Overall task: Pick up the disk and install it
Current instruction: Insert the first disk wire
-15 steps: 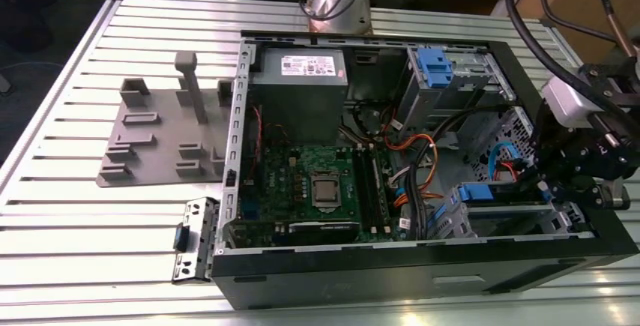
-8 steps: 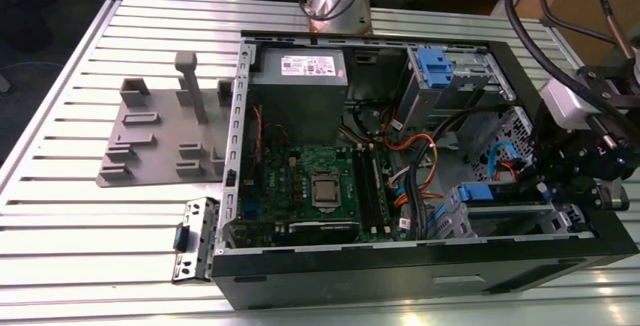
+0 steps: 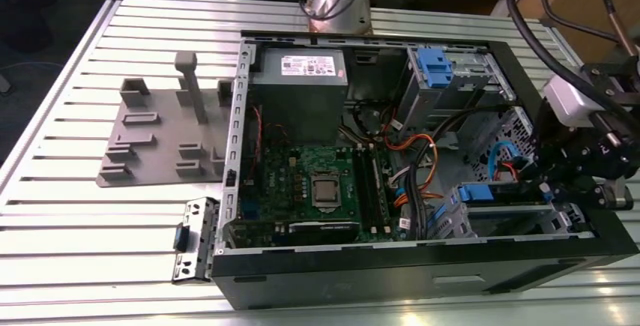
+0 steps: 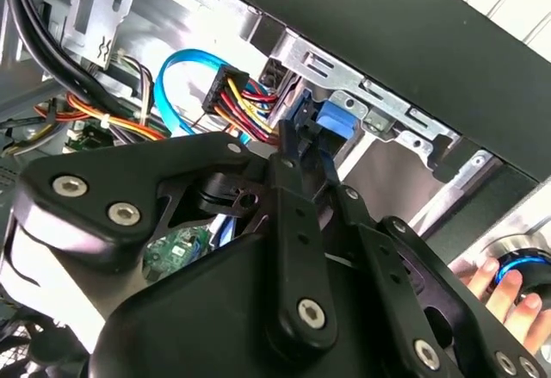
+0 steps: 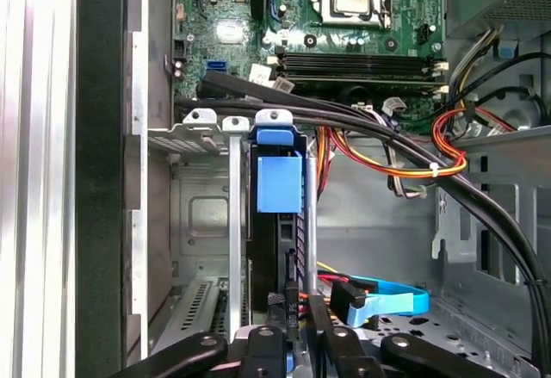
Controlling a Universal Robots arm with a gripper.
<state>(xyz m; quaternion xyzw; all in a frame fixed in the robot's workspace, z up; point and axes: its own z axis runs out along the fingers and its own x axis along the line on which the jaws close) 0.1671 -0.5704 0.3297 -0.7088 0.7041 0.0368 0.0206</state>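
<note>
Tool (image 5: 288, 331) at disk (image 5: 280, 223) (seated edge-on in drive cage (image 5: 202, 249))

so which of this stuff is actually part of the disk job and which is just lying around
Job in hand: flat disk in a blue plastic carrier, standing in the grey metal drive bay; black gripper right at it.
Lying about: grey plastic fixture plate, dark metal bracket beside the case, grey power-supply box, green motherboard.

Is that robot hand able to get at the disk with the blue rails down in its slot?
Probably yes: in the first wrist view the hand sits right at the disk, with nothing between them.
</note>
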